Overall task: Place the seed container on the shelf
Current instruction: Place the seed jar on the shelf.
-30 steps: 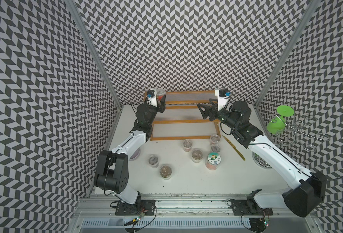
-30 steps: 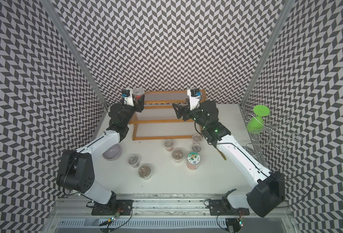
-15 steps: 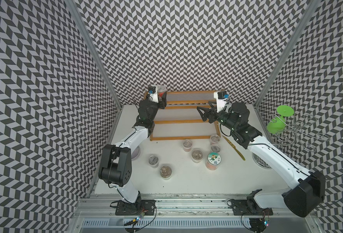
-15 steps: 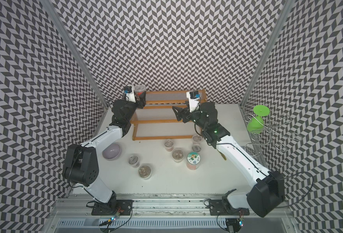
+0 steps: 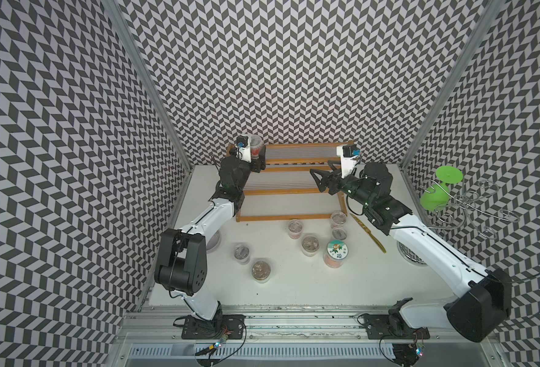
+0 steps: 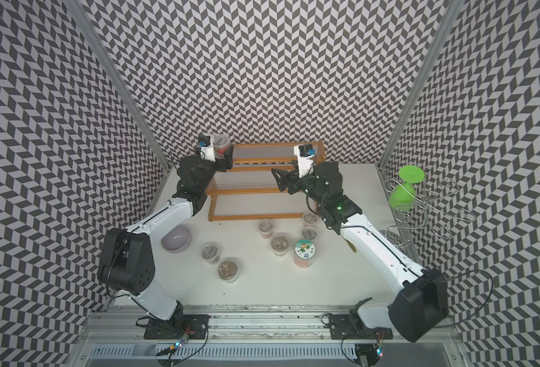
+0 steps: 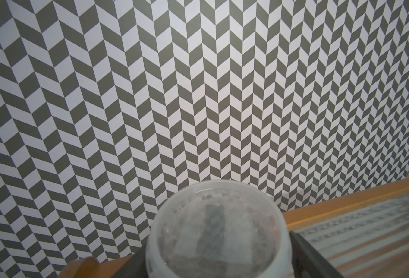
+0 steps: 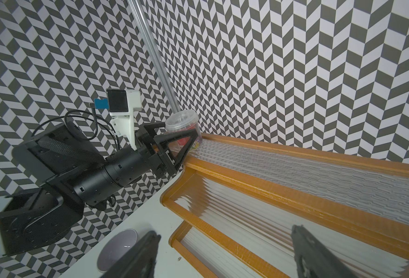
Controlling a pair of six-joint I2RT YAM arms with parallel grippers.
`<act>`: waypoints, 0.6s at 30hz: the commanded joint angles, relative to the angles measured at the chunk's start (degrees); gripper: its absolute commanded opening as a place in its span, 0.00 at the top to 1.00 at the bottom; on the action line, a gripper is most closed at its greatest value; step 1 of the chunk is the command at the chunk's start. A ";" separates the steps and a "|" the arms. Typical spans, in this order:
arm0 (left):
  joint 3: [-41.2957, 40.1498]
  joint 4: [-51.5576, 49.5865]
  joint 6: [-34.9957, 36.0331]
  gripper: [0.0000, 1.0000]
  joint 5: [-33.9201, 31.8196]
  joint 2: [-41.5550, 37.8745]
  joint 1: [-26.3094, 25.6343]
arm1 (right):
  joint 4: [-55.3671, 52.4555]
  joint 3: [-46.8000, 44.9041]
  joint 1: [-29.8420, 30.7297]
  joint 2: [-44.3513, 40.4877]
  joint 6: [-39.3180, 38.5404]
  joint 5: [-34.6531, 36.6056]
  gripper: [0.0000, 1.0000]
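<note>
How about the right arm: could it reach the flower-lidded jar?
Probably yes: the right gripper is open and empty, and the flower-lidded jar stands in the open close beside that arm, nothing over it.

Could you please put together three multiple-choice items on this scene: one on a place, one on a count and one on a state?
1. Where is the clear plastic seed container with red contents?
A. At the bottom tier of the orange-brown wooden stepped shelf
B. At its middle tier
C. At one end of its top tier

2. How many ribbed tiers does the shelf have?
A. Two
B. Three
C. Five

3. How does the right gripper stand?
A. Open, holding nothing
B. Shut on the seed container
C. Shut, holding nothing

Answers:
1 C: the right wrist view shows it at the end of the highest tier.
2 B: both top views show three pale steps.
3 A: its fingers stand far apart above the shelf with nothing between them.
</note>
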 commanded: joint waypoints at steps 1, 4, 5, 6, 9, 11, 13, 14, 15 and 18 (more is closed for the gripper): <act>-0.58 -4.10 0.56 0.08 -1.52 -2.95 -0.35 | 3.21 -0.31 -0.35 -1.78 0.34 -0.56 0.13; -2.21 -4.44 0.89 0.02 -2.29 -4.91 -0.28 | 3.31 -0.39 -0.44 -1.87 0.43 -0.63 0.13; -2.50 -4.60 0.96 0.01 -2.82 -5.33 -0.25 | 3.26 -0.39 -0.49 -1.86 0.44 -0.72 0.13; -2.94 -4.37 1.07 0.00 -2.90 -5.78 -0.19 | 3.37 -0.44 -0.55 -1.87 0.53 -0.87 0.13; -3.81 -6.47 1.53 0.00 -4.36 -9.08 -0.15 | 3.26 -0.31 -0.54 -2.03 0.75 -1.27 0.13; -6.36 -4.69 1.54 0.00 -3.36 -12.46 -0.09 | 3.31 -0.39 -0.55 -2.00 0.88 -1.45 0.13; -6.78 -6.54 1.98 0.00 -2.91 -14.96 0.00 | 3.56 -0.23 -0.60 -1.63 1.23 -1.93 0.13; -6.71 -7.90 2.35 0.00 -2.67 -16.16 0.09 | 3.59 0.15 -0.61 -1.21 1.57 -2.58 0.13; -7.27 -8.33 2.70 0.00 -2.71 -17.41 0.18 | 3.48 0.64 -0.53 -0.77 1.93 -3.30 0.13; -8.99 -10.69 3.04 0.00 -4.00 -21.50 1.06 | 3.14 2.03 -0.61 0.45 2.66 -4.94 0.12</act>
